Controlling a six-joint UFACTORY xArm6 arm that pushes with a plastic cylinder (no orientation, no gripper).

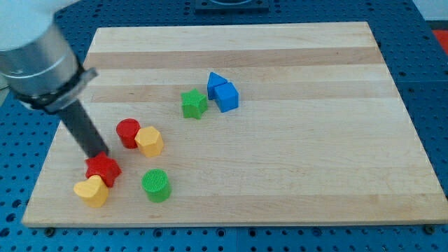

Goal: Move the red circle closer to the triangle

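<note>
Slanting down from the view's upper left, my arm's grey housing [38, 59] is cut off by the frame edge, and the dark rod [84, 129] runs from it toward the view's lower right. My tip [100, 155] sits at the upper-left edge of a red block [103, 169] with an irregular, star-like top; whether it touches that block or only stands just beside it cannot be told, since the rod's end merges with the block's edge. There is no hand or jaw here, only the bare rod, and it holds nothing.

The red circle [127, 132] stands upright just to the view's right of the rod, touching or nearly touching a yellow block [150, 141] on its right side; the gap between them is too slight to judge. The blue triangle [216, 83] lies well apart, up toward the board's middle, pressed against a blue cube [227, 96]. A green star [194, 103] sits just left of that pair.

Below the red block, a yellow heart [92, 190] touches it, partly covering its lower edge. A green cylinder [155, 185] stands near these, to the right. All rest on the wooden board [315, 154].
</note>
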